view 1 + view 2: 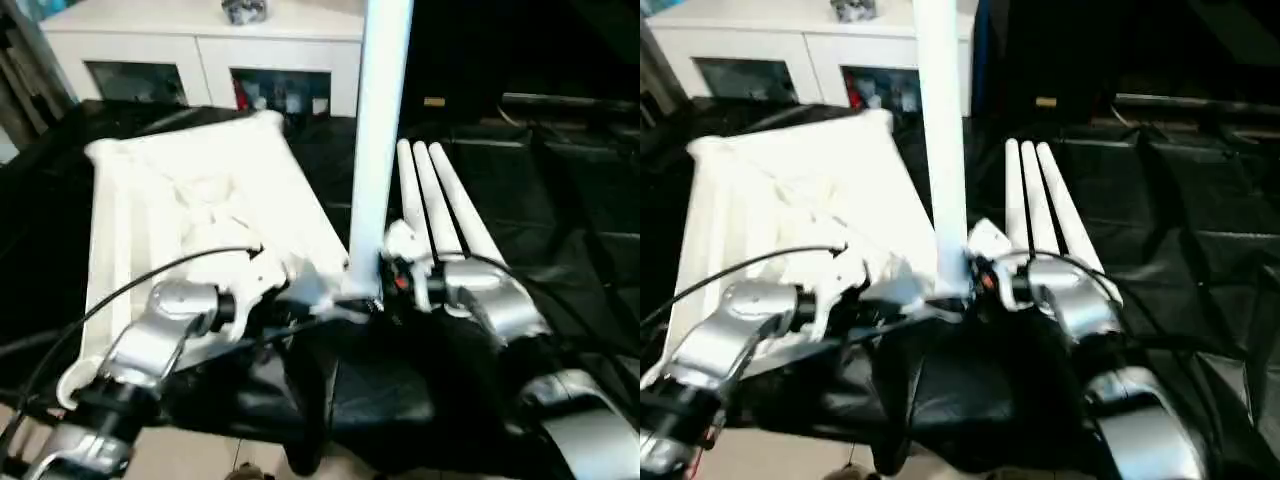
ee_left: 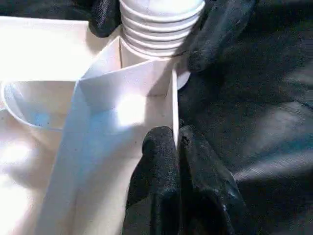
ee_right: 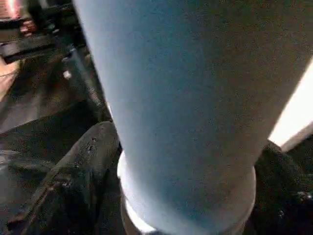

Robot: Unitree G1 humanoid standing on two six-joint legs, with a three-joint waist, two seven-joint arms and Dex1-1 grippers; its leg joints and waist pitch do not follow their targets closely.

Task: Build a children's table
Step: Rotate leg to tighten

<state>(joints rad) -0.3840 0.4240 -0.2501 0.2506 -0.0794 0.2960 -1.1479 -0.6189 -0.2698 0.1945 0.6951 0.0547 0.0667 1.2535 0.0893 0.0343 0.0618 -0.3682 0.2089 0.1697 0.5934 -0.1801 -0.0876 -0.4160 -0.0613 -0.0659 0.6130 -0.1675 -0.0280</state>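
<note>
A: Start at the left gripper point(image 2: 177, 147). What is it doing?

B: Its two black fingers point(image 2: 161, 181) are pressed together on a thin upright rib at the near right corner of the tabletop point(image 1: 190, 210), pinching that rib between them.

A: And the right gripper point(image 3: 186, 196)?

B: Its fingers point(image 3: 78, 171) stand spread, one on each side of the foot of the upright leg point(image 1: 378, 150). Whether they press on the tube I cannot tell. In the left wrist view the same two fingers point(image 2: 220, 34) show on either side of the leg's ridged end, which sits at the corner socket point(image 2: 142, 63).

A: So where is the table?

B: The tabletop lies ribbed side up on the black cloth point(image 1: 560, 200), on the left of the scene, running from the near edge away toward the far side. The one leg rises straight up from its near right corner.

A: The other legs?

B: Three more legs point(image 1: 440, 205) lie side by side on the cloth, with narrow gaps between them, just right of the upright leg, their near ends by the right gripper's wrist.

A: Anything beyond that?

B: A white cabinet point(image 1: 200, 55) with glass doors stands at the far side, behind the tabletop.
</note>
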